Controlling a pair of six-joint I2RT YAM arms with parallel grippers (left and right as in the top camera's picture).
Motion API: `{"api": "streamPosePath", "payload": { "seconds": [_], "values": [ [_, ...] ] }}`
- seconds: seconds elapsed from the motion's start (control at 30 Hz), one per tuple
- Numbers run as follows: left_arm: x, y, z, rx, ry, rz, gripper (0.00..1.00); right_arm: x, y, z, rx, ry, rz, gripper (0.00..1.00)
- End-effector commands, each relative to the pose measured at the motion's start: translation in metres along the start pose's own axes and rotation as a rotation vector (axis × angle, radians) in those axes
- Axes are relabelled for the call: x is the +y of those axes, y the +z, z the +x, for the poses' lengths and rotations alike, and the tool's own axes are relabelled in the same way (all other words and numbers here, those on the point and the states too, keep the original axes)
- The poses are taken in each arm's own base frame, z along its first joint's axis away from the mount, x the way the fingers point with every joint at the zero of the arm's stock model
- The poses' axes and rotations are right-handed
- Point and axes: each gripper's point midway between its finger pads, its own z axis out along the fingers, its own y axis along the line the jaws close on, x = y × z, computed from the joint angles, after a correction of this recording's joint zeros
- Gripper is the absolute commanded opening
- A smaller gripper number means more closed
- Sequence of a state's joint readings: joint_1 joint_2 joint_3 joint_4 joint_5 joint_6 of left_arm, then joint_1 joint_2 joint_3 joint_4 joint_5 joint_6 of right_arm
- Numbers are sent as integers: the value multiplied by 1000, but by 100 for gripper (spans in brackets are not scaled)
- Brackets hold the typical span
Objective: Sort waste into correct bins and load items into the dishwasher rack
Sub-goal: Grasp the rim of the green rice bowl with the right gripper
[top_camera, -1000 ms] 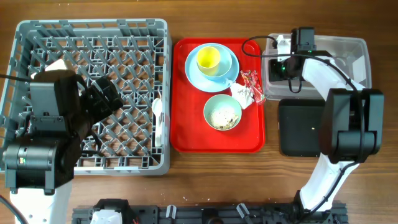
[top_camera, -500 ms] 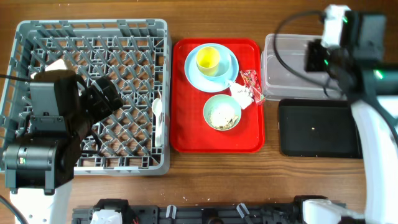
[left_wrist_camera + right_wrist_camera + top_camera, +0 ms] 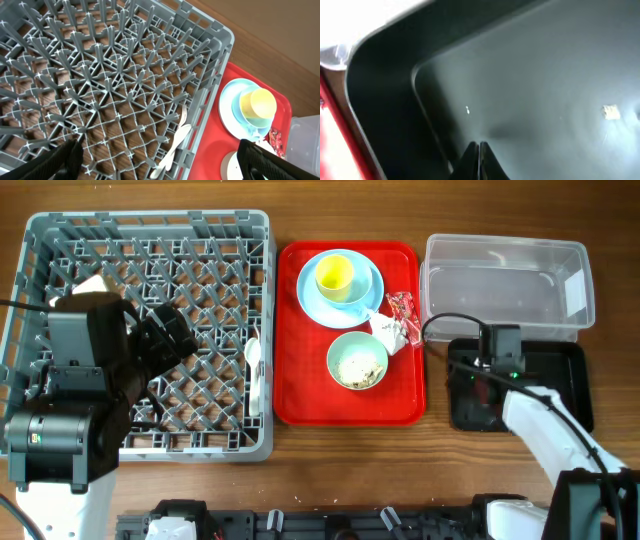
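The grey dishwasher rack fills the left. A white spoon and fork lie in it by its right wall. My left gripper hangs open above the middle of the rack, holding nothing. On the red tray a yellow cup sits on the light blue plate. The pale bowl holds whitish scraps. A crumpled napkin and red wrapper lie beside it. My right gripper is shut and empty, low over the left end of the black tray.
The clear tub stands behind the black tray, at the back right. A small pale crumb lies on the black tray's floor. The red tray's edge shows just left of the black tray. Bare wood table runs along the front.
My right arm has swung from over the clear tub to the black tray, jaws shut. The left arm has not moved.
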State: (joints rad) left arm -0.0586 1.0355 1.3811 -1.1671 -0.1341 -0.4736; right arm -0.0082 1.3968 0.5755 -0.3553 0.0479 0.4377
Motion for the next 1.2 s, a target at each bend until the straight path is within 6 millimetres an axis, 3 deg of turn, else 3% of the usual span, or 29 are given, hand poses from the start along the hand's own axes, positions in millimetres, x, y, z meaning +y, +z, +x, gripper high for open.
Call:
{"api": "streamPosePath", "payload": {
  "seconds": [0.0, 0.17, 0.37, 0.6, 0.77, 0.83, 0.93, 1.0, 1.03, 1.1, 1.13, 1.17],
  "values": [
    [2, -2, -3, -16, -5, -6, 100, -5, 6, -3, -44, -179, 19, 4],
    [2, -2, -3, -16, -4, -6, 100, 16, 6, -2, -51, -404, -94, 4],
    [2, -2, -3, -16, -5, -6, 100, 56, -3, 8, -38, -479, -339, 4],
    [2, -2, -3, -16, -5, -6, 100, 79, -10, 14, -49, -552, -445, 4],
    [2, -2, -3, -16, -5, -6, 100, 79, -10, 0, -90, -478, -419, 6],
    [2, -2, -3, -16, -4, -6, 100, 66, -15, -15, -115, -437, -318, 20],
    [2, -2, -3, -16, -5, -6, 100, 70, -60, -39, -169, -435, -302, 35],
    [2, -2, -3, -16, -5, -6, 100, 76, -114, -57, -224, -340, -335, 41],
    [2, -2, -3, -16, -5, -6, 100, 88, -145, -56, -238, -308, -423, 45],
    [2, -2, -3, -16, -5, -6, 100, 120, -184, -39, -234, -374, -662, 50],
    [2, -2, -3, -16, -5, -6, 100, 131, -191, -30, -221, -408, -713, 50],
    [2, -2, -3, -16, -5, -6, 100, 141, -186, -19, -194, -450, -704, 52]
  ]
}}
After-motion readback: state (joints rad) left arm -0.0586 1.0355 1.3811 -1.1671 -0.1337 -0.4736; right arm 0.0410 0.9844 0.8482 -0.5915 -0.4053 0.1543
